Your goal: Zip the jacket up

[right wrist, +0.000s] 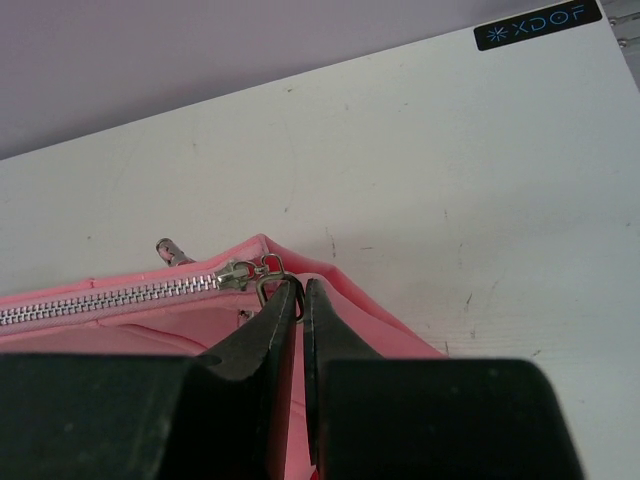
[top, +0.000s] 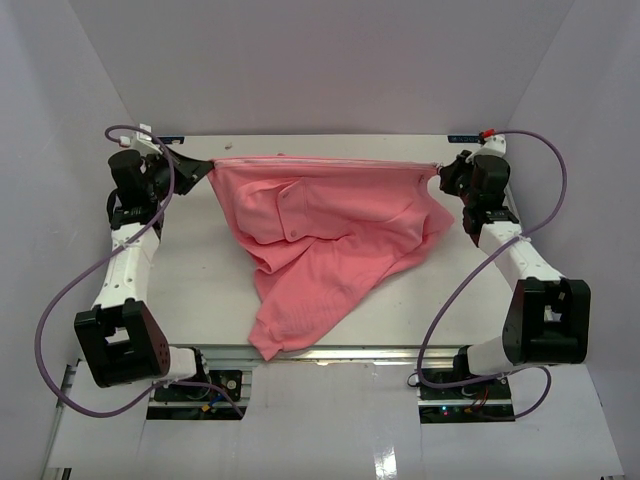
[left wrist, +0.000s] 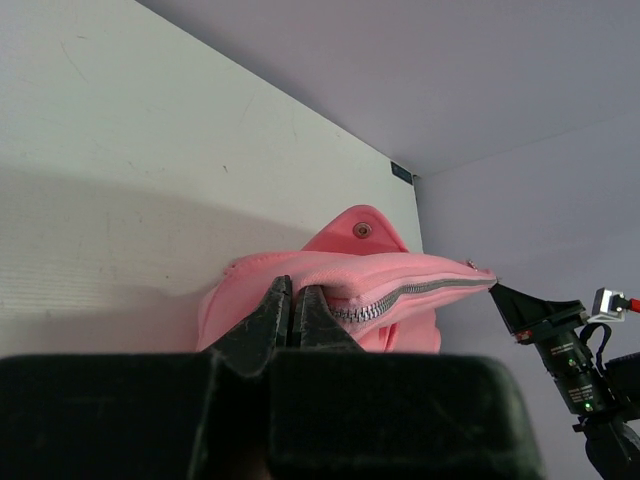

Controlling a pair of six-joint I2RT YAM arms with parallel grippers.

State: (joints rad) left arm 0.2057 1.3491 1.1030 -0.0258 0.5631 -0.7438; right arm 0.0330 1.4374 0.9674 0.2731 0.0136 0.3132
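Observation:
The salmon-pink jacket point(top: 320, 235) lies on the white table, its zipped edge stretched taut along the far side between both arms. My left gripper point(top: 205, 168) is shut on the jacket's left end by the zipper's base point(left wrist: 345, 300). My right gripper point(top: 441, 172) is shut on the metal zipper pull ring point(right wrist: 268, 288) at the jacket's right end; the slider point(right wrist: 233, 275) sits right at the corner, with closed silver teeth point(right wrist: 110, 298) running left. A sleeve hangs toward the near table edge point(top: 275, 335).
The white table point(top: 190, 280) is bounded by white walls on three sides. A dark label point(right wrist: 538, 22) sits on the far table edge. My right arm point(left wrist: 570, 350) shows in the left wrist view. Purple cables loop beside both arms.

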